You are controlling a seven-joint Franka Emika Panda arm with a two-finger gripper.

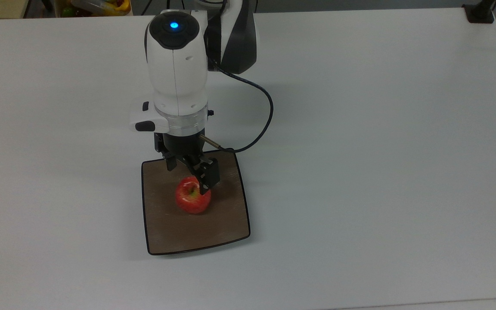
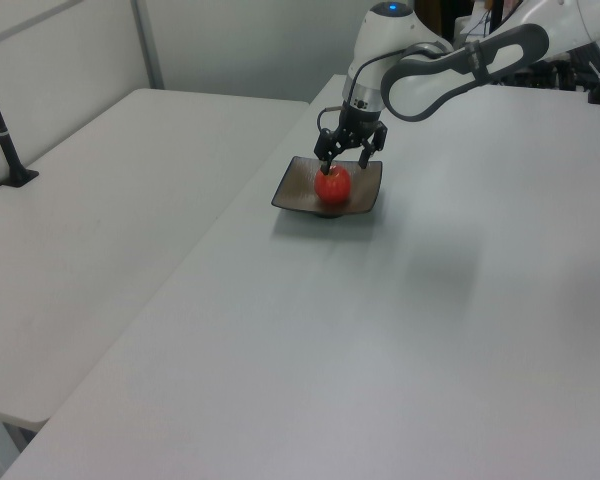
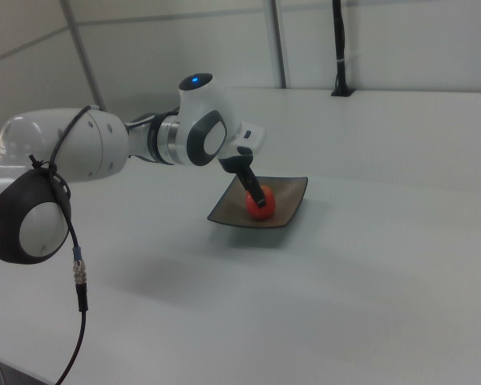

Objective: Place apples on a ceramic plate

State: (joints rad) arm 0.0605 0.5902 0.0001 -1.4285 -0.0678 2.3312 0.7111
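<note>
A small red apple with a yellow-green patch at its stem rests near the middle of the square brown ceramic plate, which has a thin black rim. My gripper hangs open just above the apple, pointing down, one finger on each side and neither gripping it. In the left view the apple sits on the plate under the gripper. The right view has the apple on the plate with a dark finger in front of its top.
The plate lies on a wide white table. A black cable loops off the wrist to the top view's right. A black post base stands at the far right corner. A second white table adjoins on the left view's left.
</note>
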